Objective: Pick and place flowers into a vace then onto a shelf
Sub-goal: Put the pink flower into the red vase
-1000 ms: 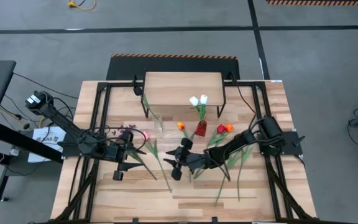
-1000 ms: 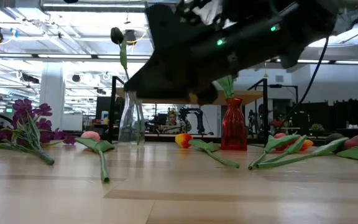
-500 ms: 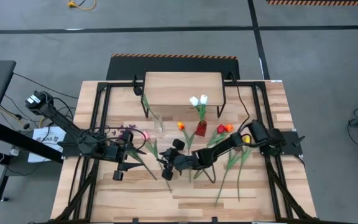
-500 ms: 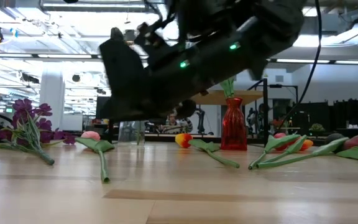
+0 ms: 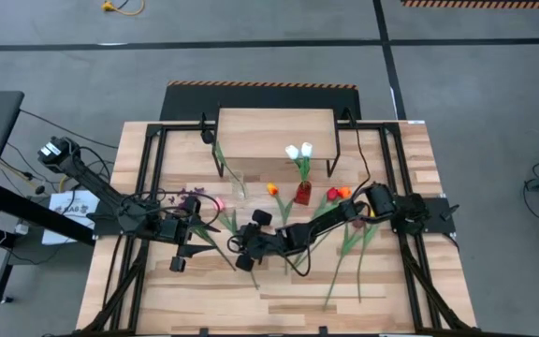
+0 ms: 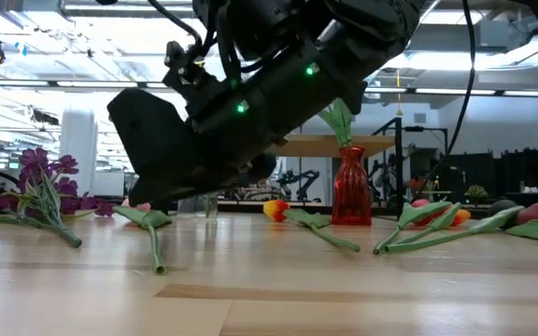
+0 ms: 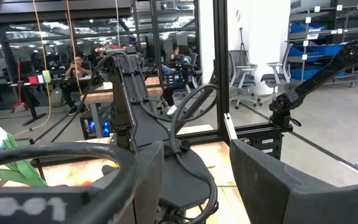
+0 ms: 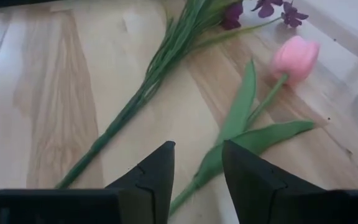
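Pink tulip (image 8: 294,56) lying flat on the table ahead of my right pincer (image 8: 197,171), fingers parted and empty; pick step, next lower astride its stem (image 8: 194,180) and close

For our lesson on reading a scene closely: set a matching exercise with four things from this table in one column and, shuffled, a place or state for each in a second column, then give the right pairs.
Things
1. pink tulip
2. white tulips
3. purple sprig
4. right gripper

Places or states
A. standing in the red vase
B. lying on the table near the left arm, beside the pink tulip
C. open, low above a green stem
D. lying flat, head near the purple blossoms

Pairs: 1-D, 2-A, 3-B, 4-C
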Robot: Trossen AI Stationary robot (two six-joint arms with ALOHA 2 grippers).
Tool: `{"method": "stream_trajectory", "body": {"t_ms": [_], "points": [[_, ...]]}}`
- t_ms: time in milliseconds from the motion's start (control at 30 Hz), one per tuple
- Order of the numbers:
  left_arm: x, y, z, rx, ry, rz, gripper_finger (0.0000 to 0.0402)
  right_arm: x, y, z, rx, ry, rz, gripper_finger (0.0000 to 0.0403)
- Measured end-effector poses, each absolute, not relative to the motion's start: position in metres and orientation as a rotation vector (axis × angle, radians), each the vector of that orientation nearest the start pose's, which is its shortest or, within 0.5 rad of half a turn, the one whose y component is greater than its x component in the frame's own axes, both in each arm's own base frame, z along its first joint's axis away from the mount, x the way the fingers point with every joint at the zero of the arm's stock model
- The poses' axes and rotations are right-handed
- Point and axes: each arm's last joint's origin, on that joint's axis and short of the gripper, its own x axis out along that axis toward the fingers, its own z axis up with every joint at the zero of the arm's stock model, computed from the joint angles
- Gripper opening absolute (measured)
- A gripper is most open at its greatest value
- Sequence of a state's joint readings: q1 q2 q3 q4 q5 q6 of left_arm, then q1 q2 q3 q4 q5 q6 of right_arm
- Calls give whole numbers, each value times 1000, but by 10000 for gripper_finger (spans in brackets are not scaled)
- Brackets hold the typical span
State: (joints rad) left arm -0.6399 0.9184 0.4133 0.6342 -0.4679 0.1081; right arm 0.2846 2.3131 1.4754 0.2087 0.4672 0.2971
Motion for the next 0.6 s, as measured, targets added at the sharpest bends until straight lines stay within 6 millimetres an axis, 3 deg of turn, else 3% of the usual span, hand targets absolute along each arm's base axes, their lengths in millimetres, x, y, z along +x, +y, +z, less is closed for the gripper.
{"method": "stream_trajectory", "body": {"t_ms": [367, 600], "points": [[165, -106, 259, 40, -119, -165, 174, 468, 107, 94, 152, 632, -215, 147], [165, -107, 259, 39, -120, -165, 174, 473, 103, 71, 229, 651, -216, 143]]}}
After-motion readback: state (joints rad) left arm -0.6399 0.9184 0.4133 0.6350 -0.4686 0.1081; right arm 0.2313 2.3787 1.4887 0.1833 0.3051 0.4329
